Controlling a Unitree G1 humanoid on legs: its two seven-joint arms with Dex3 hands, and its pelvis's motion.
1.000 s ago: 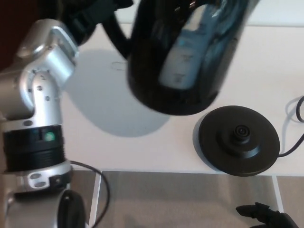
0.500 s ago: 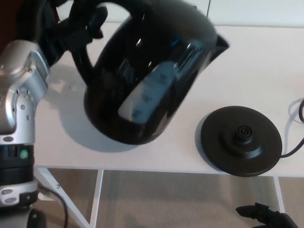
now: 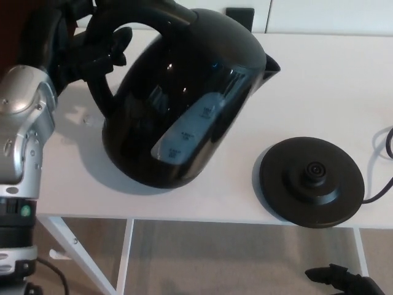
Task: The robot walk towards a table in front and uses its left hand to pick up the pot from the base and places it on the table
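My left hand (image 3: pixel 98 43) is clamped on the handle of the glossy black plastic pot (image 3: pixel 184 104) with a pale gauge window; it tilts over the white table (image 3: pixel 331 80), left of the round black base (image 3: pixel 311 181).

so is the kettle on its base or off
Off: the kettle is left of the bare base, tilted, handle in the left hand.

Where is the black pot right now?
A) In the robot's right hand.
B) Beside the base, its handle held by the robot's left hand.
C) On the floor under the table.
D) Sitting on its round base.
B: the pot is off to the left of the round base, which has nothing on it, and the left hand is wrapped around its handle.
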